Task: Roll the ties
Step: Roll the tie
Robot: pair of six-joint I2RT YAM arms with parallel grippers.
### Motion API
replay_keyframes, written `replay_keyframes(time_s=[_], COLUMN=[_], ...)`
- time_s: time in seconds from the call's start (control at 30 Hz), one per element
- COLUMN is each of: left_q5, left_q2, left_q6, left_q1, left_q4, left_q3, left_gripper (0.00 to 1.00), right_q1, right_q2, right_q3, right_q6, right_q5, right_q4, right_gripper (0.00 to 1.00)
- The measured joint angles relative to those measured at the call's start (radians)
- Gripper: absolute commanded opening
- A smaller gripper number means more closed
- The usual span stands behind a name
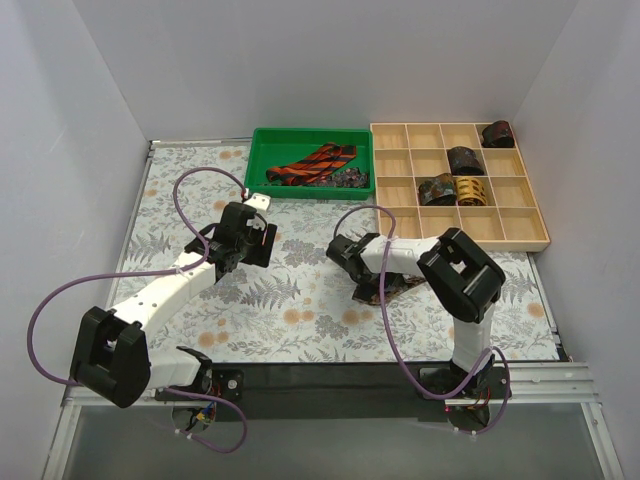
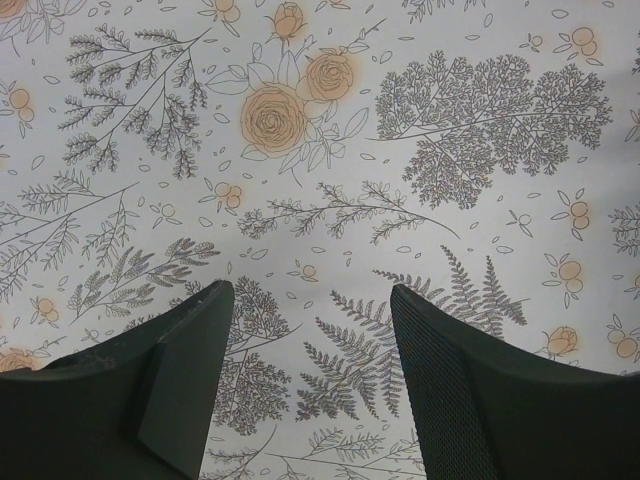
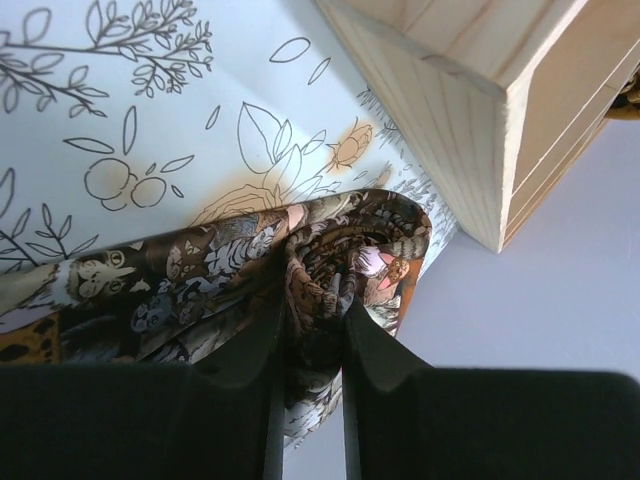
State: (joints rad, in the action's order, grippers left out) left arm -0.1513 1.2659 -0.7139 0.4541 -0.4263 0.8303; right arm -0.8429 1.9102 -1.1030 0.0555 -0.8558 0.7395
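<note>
My right gripper [image 3: 315, 300] is shut on a dark tie with a brown-gold mottled print [image 3: 200, 270]. The tie is partly coiled around the fingers just above the floral cloth, near the tray corner. In the top view this gripper [image 1: 364, 284] and tie [image 1: 396, 284] sit at mid-table. My left gripper [image 2: 310, 295] is open and empty over bare cloth, left of centre in the top view [image 1: 233, 257]. A red-black striped tie [image 1: 315, 164] lies in the green bin [image 1: 262, 140]. Three dark rolled ties [image 1: 465, 159] and a gold one [image 1: 471, 188] sit in the wooden tray [image 1: 520, 240].
The wooden tray's corner [image 3: 450, 120] is just beyond my right gripper. A dark patterned bundle [image 1: 351, 178] lies in the green bin's right end. Purple cables [image 1: 190, 190] loop over both arms. White walls enclose the table on three sides.
</note>
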Motion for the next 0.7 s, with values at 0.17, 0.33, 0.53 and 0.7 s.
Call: replay_keyframes(time_s=[0.17, 0.33, 0.53, 0.7], left_q5=[0.0, 0.005, 0.075, 0.102], left_q2=[0.0, 0.0, 0.0, -0.004], left_q6=[0.0, -0.002, -0.055, -0.142], left_q1=[-0.001, -0.001, 0.013, 0.125], left_q4=[0.0, 0.0, 0.0, 0.002], left_q3=[0.0, 0.0, 0.0, 0.0], left_gripper=[0.59, 0.59, 0.6, 0.6], right_q1=[0.003, 0.003, -0.003, -0.003], right_q2=[-0.018, -0.068, -0.138, -0.215], right_q3=[0.006, 0.005, -0.002, -0.002], right_q6=[0.006, 0.003, 0.0, -0.005], right_q5=[0.035, 0.134, 0.267, 0.356], right_q4=[-0.011, -0.024, -0.039, -0.039], right_gripper=[0.31, 0.43, 0.47, 0.5])
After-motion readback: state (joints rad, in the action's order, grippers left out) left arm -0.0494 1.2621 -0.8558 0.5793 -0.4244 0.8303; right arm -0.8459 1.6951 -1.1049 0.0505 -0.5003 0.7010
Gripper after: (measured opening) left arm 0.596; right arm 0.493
